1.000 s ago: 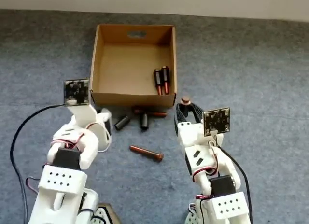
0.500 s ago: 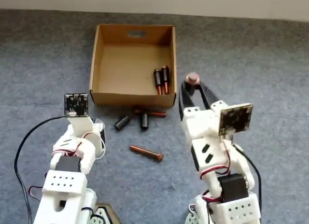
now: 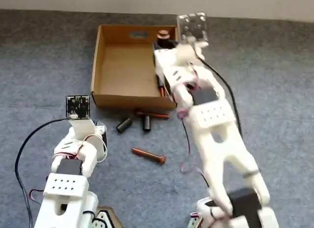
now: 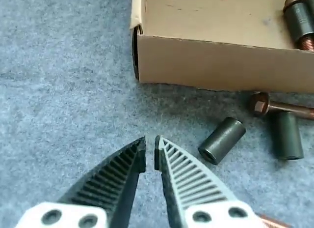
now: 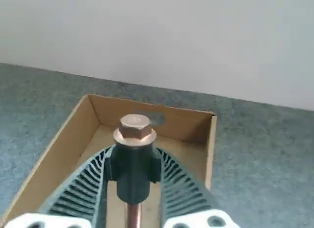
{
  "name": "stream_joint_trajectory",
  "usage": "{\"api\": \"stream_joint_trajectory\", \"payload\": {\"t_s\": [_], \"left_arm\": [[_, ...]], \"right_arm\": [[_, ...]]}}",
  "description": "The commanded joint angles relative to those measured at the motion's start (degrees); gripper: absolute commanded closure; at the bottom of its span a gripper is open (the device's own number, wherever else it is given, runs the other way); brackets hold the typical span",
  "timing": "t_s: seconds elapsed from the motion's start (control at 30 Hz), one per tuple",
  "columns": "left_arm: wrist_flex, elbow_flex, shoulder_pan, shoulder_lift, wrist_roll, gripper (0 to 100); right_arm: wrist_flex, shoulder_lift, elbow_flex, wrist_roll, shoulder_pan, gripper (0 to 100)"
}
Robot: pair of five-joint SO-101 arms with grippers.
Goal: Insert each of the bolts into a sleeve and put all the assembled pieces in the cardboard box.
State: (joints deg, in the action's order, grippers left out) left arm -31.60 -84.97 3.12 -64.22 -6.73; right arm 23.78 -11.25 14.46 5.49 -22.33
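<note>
cardboard box (image 3: pixel 96 61) brown | bolt (image 5: pixel 135 128) copper | sleeve (image 5: pixel 133 174) dark grey | carpet (image 3: pixel 274 90) blue-grey

A sleeved copper bolt (image 5: pixel 133 159) stands upright above the open cardboard box (image 3: pixel 100 61); two dark sleeves (image 3: pixel 124 124) (image 3: pixel 146 123) and two bolts (image 3: pixel 148 156) (image 3: pixel 154 114) lie before it.

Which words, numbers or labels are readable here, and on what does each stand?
No text can be read.
The cardboard box is plain.
The sleeved bolt in the right gripper shows no marks.
Any print on the left arm's circuit board is too small to read.
</note>
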Motion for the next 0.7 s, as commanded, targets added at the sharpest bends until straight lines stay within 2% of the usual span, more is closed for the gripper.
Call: {"api": "stream_joint_trajectory", "payload": {"t_s": [0.0, 0.07, 0.23, 0.67], "left_arm": [[1.58, -0.66, -3.47, -1.1, 0.53, 93], [3.16, -1.45, -5.58, -1.1, 0.62, 93], [4.57, -1.89, -5.67, -1.1, 0.62, 93], [4.57, -1.98, -5.93, -1.1, 0.62, 93]], "right_arm": [[0.22, 12.0, -13.05, 4.57, -0.4, 99.3], [0.22, 17.8, -16.57, 4.57, -0.4, 99.3], [0.22, 28.09, -21.23, 4.84, -0.84, 99.3], [0.22, 38.99, -22.99, 4.84, -3.65, 99.3]]}}
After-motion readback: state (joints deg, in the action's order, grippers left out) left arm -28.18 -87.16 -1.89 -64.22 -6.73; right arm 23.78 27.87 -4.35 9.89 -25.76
